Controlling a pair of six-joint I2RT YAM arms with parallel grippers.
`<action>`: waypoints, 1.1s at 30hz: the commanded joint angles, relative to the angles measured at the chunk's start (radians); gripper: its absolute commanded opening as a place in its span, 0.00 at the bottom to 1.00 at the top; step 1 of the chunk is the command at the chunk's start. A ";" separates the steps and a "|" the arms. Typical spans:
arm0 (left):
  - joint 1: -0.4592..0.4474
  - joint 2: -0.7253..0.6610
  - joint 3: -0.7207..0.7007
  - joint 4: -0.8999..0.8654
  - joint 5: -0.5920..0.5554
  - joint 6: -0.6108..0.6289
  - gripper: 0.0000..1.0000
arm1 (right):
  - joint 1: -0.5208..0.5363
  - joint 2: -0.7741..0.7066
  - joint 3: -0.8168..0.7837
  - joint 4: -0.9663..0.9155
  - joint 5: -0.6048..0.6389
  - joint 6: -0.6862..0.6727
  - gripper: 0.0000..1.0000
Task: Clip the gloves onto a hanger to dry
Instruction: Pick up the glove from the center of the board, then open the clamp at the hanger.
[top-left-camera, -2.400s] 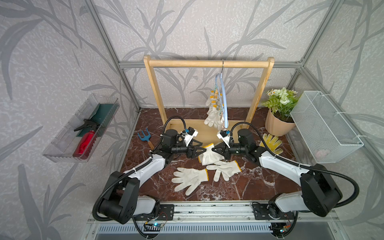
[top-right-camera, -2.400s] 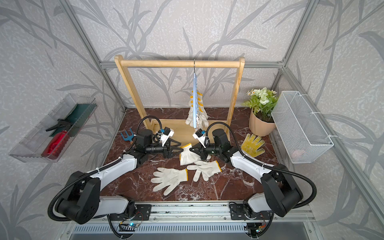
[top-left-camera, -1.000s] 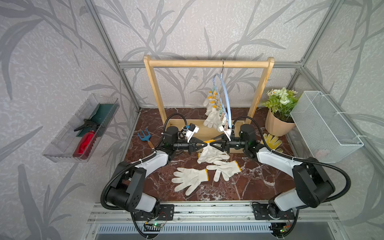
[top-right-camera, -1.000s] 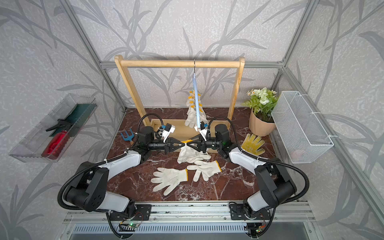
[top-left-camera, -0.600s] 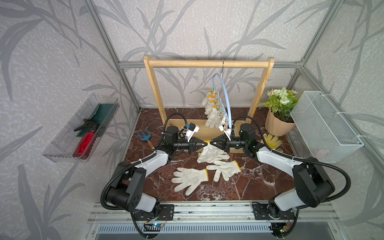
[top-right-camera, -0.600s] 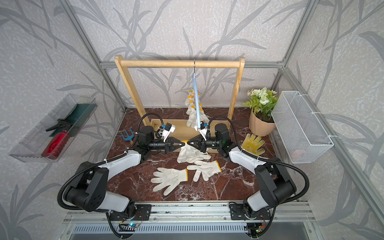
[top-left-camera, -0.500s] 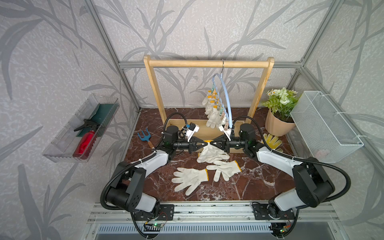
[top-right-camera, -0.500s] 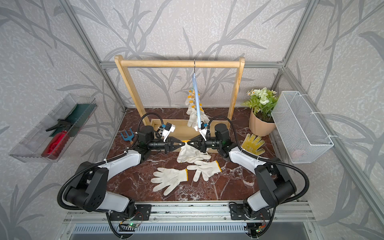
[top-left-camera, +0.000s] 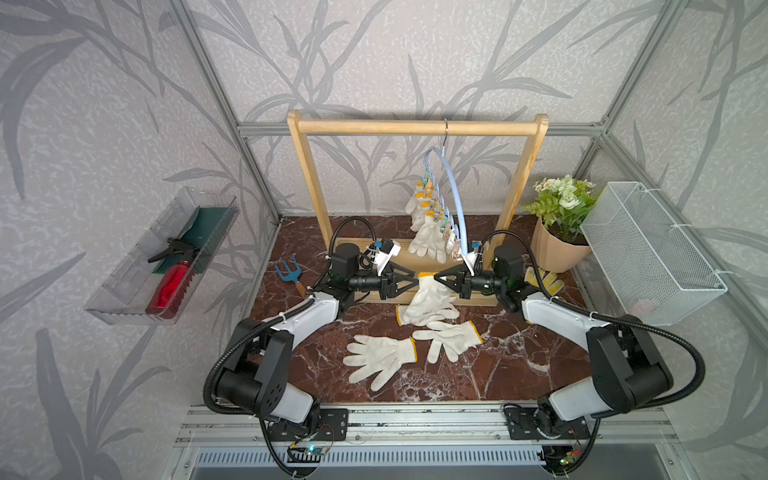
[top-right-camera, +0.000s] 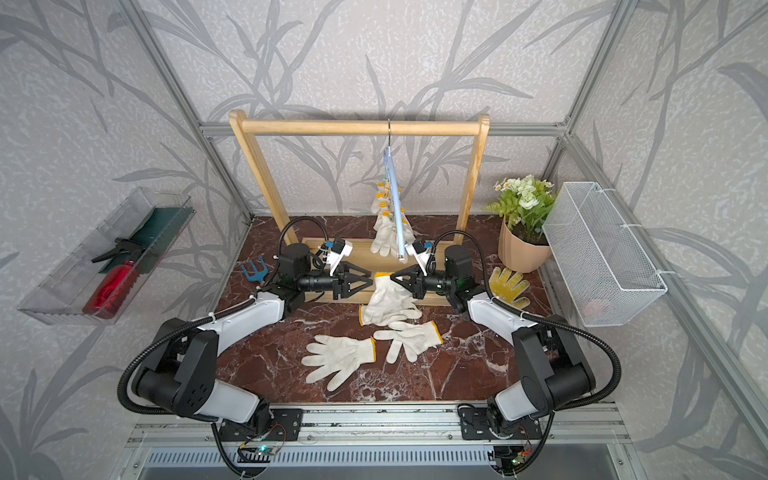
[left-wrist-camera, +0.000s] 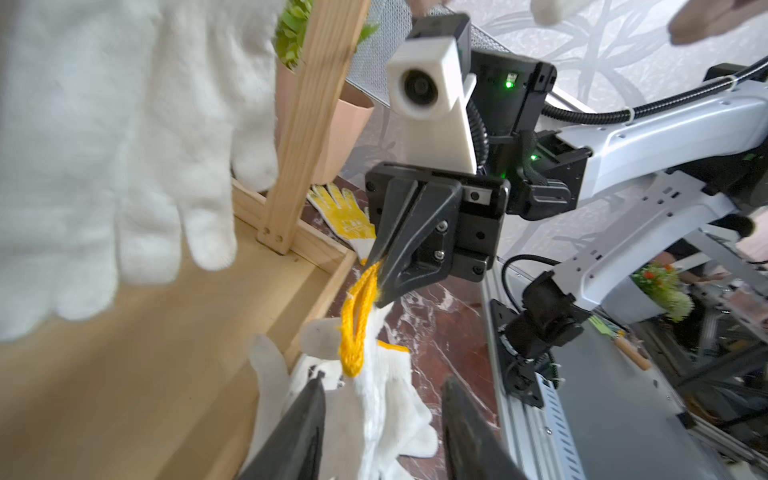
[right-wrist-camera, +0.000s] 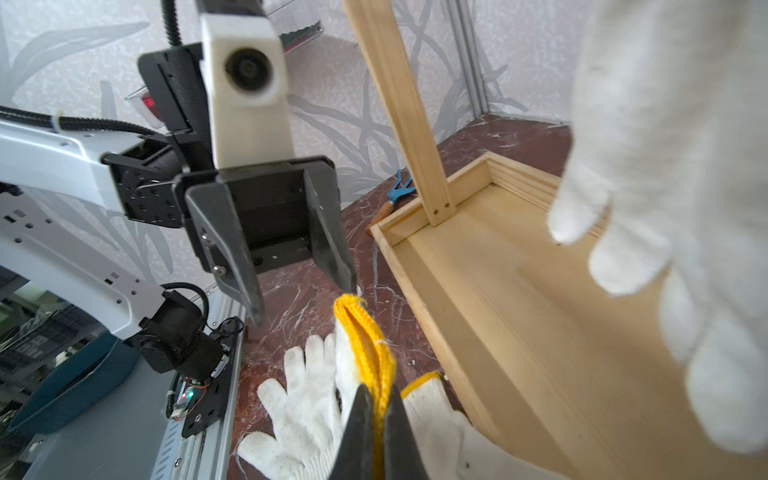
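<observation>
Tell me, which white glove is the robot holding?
The glove pinched by its yellow cuff in the right gripper; the others lie loose on the table or hang from the hanger.

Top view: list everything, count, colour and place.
rack: one, wooden, back.
hanger: one, light blue, on rack.
clipped gloves: several, off-white, on hanger.
flat gloves: at least two, off-white, front.
lifted glove: one, off-white, middle.
plant pot: one, peach, back right.
yellow glove: one, by plant pot.
basket: one, white, right wall.
tray: one, clear, left wall.
spray bottle: one, red, in tray.
fork: one, blue, back left.
left gripper: open, beside lifted glove.
right gripper: shut on lifted glove.
</observation>
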 joint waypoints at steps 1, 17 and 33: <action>0.006 0.024 0.113 -0.005 -0.013 0.095 0.49 | -0.032 -0.030 -0.015 0.004 0.037 -0.001 0.00; 0.000 0.295 0.433 0.392 0.153 -0.086 0.54 | -0.039 -0.051 0.150 -0.250 0.279 -0.085 0.00; -0.012 0.308 0.411 0.431 -0.029 0.020 0.45 | -0.021 -0.049 0.223 -0.338 0.312 -0.092 0.00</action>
